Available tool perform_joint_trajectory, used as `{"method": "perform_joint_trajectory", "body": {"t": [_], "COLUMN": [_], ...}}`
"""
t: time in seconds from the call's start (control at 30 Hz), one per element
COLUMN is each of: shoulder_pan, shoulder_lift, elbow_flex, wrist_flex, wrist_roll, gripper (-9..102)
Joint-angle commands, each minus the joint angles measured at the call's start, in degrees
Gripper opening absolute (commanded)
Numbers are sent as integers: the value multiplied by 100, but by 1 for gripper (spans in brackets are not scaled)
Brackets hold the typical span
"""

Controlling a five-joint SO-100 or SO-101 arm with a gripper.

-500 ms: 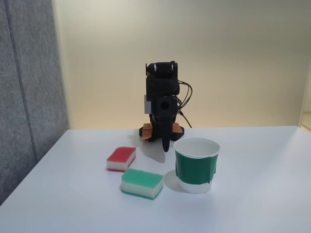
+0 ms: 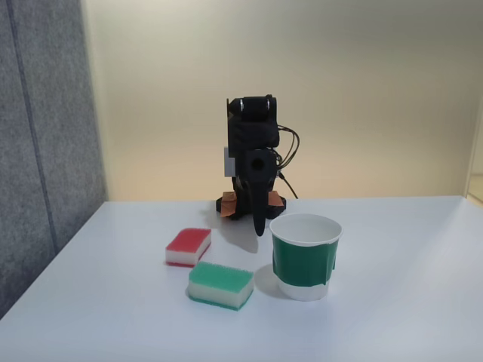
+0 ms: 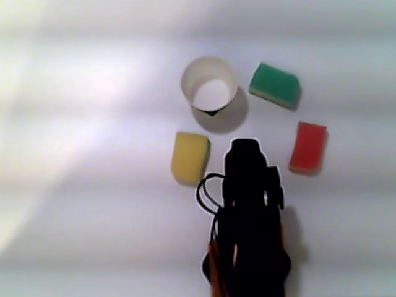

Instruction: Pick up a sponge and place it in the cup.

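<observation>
Fixed view: cup (image 2: 305,256) hides yellow sponge (image 3: 189,157); claw (image 2: 260,223) state unclear.

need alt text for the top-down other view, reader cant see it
Seen from above, a black robot arm reaches up from the bottom edge over a white table. Ahead of it stands an empty white cup, with a yellow sponge left of the arm, a red sponge right of it, and a green sponge right of the cup.

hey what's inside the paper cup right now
Nothing: from above, the cup shows a bare white bottom. The red sponge, green sponge and yellow sponge all lie on the table outside it.
</observation>
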Motion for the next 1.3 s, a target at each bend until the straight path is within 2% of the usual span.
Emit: {"method": "perform_joint_trajectory", "body": {"t": [0.0, 1.27], "shoulder_pan": [0, 123], "shoulder_lift": [9, 9], "elbow_flex": [0, 0], "wrist_flex": [633, 633], "wrist_roll": [9, 26], "gripper": [0, 0]}}
